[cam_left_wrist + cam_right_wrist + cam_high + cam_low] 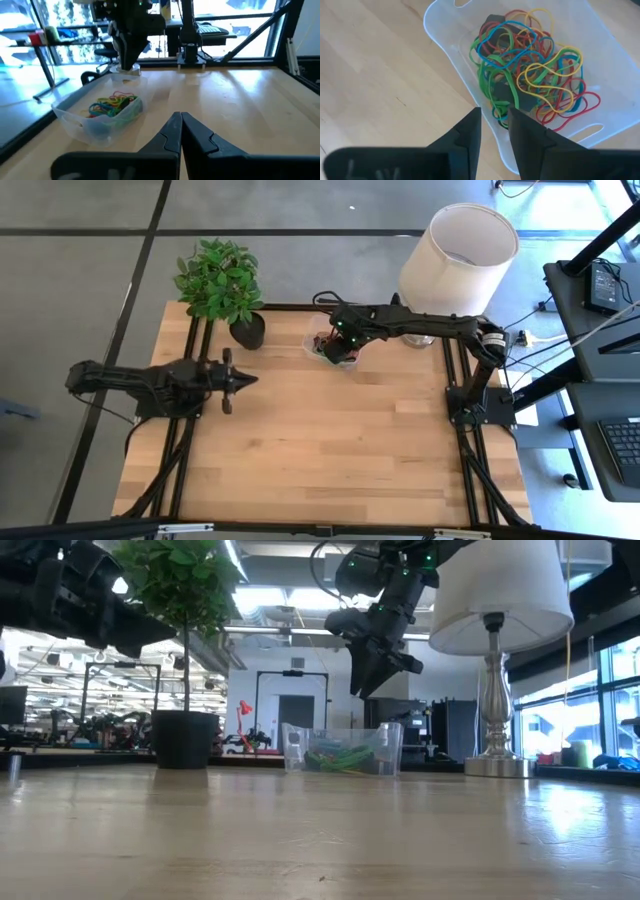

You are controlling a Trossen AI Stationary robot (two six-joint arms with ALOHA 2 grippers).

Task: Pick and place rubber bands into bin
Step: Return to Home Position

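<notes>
The bin (445, 35), a clear tray, stands at the table's far middle (312, 340) beside the plant pot. In it lies a tangle of rubber bands (530, 65) in green, red, yellow, blue and orange, also visible in the left wrist view (114, 105). My right gripper (494, 117) hangs above the bin (362, 690), pointing steeply down, open by a narrow gap with nothing between its fingers. My left gripper (250, 378) is shut and level over the table's left half, clear of everything; its fingers (181, 120) point toward the bin.
A black plant pot (248, 330) with a green plant stands left of the bin. A lamp with a white shade (458, 255) stands to the bin's right at the far edge. A dark block (507, 92) lies under the bands. Bare wood spreads across the table's near half (330, 450).
</notes>
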